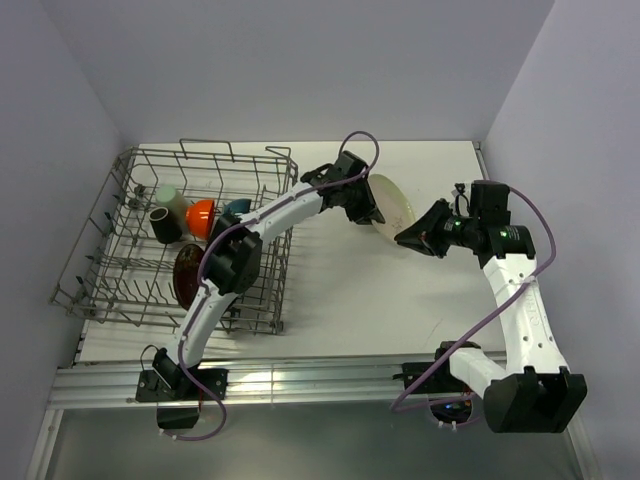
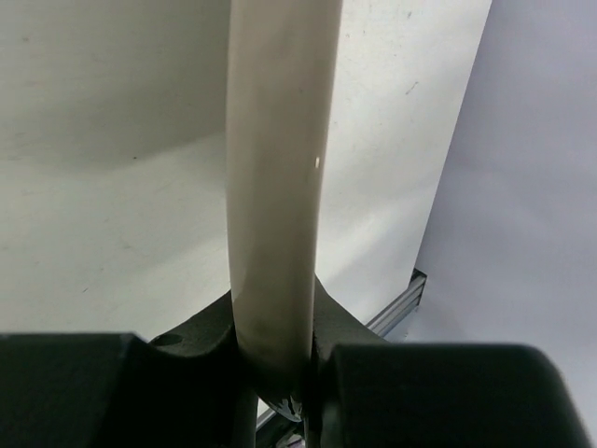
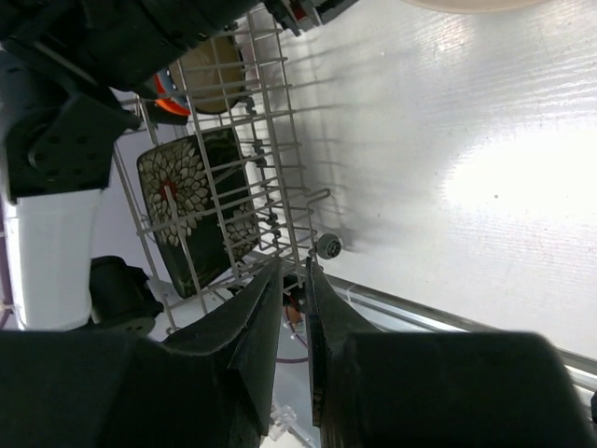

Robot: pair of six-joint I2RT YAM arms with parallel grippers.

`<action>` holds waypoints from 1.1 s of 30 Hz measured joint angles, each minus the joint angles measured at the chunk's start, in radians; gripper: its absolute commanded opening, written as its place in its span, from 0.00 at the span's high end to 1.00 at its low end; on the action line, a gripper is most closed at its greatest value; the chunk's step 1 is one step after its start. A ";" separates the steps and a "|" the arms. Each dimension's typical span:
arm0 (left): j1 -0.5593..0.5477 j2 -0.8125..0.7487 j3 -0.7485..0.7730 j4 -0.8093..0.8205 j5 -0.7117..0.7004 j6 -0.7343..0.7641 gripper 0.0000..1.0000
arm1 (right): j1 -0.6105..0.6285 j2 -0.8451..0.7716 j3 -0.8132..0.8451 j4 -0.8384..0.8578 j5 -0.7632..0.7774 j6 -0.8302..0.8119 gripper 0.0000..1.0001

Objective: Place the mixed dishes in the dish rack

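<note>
From above, the left pincer [image 1: 370,208] pinches a pale cream plate [image 1: 392,203] by its rim, on edge over the white table [image 1: 400,310], just right of the grey wire dish rack [image 1: 110,250]. The right pincer [image 1: 403,240] hangs near the plate's lower rim. An orange bowl [image 1: 200,215], a dark blue bowl [image 1: 237,208], a green cup [image 1: 168,197] and a brown cup [image 1: 163,226] sit in the rack.

At the left wrist, the plate [image 2: 275,187] stands edge-on, clamped in the left pincer [image 2: 275,347].

At the right wrist, the right pincer [image 3: 291,308] is pressed nearly together on nothing; beyond it, a black square floral plate [image 3: 191,210] stands among the rack's tines [image 3: 270,177].
</note>
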 measured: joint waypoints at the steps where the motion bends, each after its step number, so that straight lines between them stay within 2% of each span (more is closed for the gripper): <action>1: 0.000 -0.006 0.004 -0.014 -0.008 0.009 1.00 | 0.003 -0.003 0.000 -0.001 0.000 -0.003 0.77; 10: 0.003 -0.101 0.005 -0.044 -0.012 0.051 1.00 | 0.048 -0.012 0.020 -0.025 -0.020 -0.014 0.76; 20: 0.013 -0.225 0.068 -0.068 0.019 0.079 1.00 | 0.148 -0.011 0.232 -0.132 -0.008 -0.085 0.74; 22: 0.020 -0.263 0.068 -0.078 0.019 0.084 1.00 | 0.190 -0.011 0.285 -0.157 0.001 -0.100 0.72; 27: 0.071 -0.369 0.068 -0.108 0.019 0.098 1.00 | 0.290 -0.010 0.370 -0.168 0.002 -0.118 0.49; 33: 0.156 -0.519 0.041 -0.133 -0.019 0.142 1.00 | 0.389 0.026 0.380 -0.167 -0.006 -0.133 0.43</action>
